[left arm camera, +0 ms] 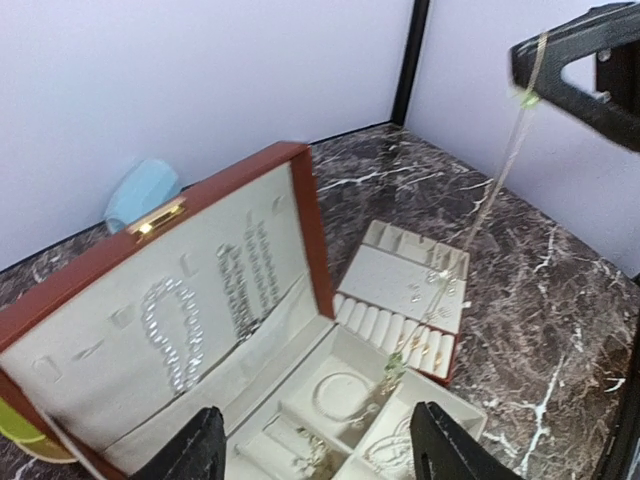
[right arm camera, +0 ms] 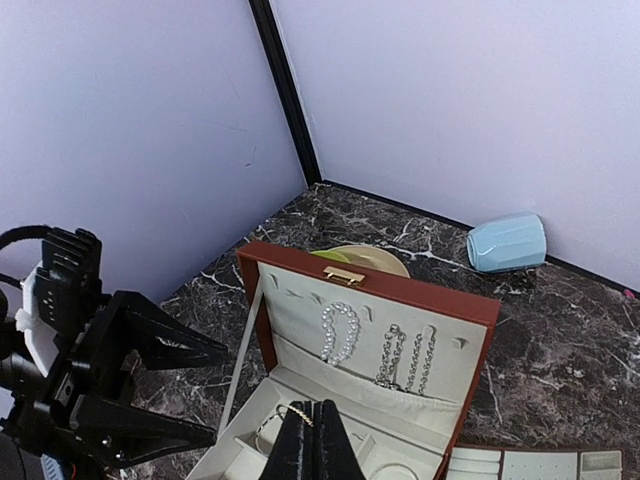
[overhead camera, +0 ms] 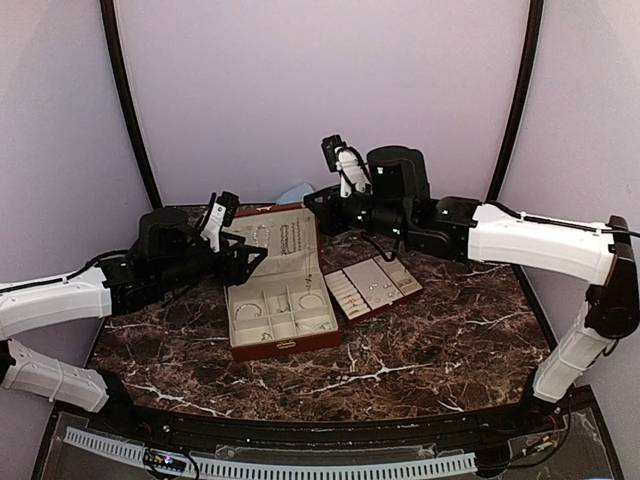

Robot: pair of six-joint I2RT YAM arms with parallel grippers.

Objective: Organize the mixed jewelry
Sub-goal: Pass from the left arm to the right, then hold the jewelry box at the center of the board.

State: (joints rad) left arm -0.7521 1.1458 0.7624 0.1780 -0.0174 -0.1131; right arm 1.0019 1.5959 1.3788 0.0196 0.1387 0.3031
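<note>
Counter (overhead camera: 440, 350): dark brown marble with white veins, lilac walls behind.

Left gripper (overhead camera: 248, 256): left of centre, level with the case lid, fingers spread wide, nothing between them.

Case (overhead camera: 280, 348): reddish-brown with cream lining, sits left of centre toward the far edge, lid propped open.
- A looped bead strand (left arm camera: 175, 335) is pinned inside the lid, with two hanging chains (left arm camera: 250, 280) beside it.
- Thin bangles (left arm camera: 345, 395) lie in the cream compartments of the base.

Pale blue object (right arm camera: 507, 242): on its side at the far edge, behind the lid. A yellow-green dish (right arm camera: 365, 258) shows partly behind the lid.

Tray (overhead camera: 380, 307): cream-lined, flat on the counter just right of the case and angled to it. It holds small pieces too small to identify.

Right gripper (right arm camera: 312, 432): above the case's far right corner, fingers pressed together on a thin chain (left arm camera: 497, 178). The chain hangs down over the case's base. I cannot tell whether its lower end touches it.
</note>
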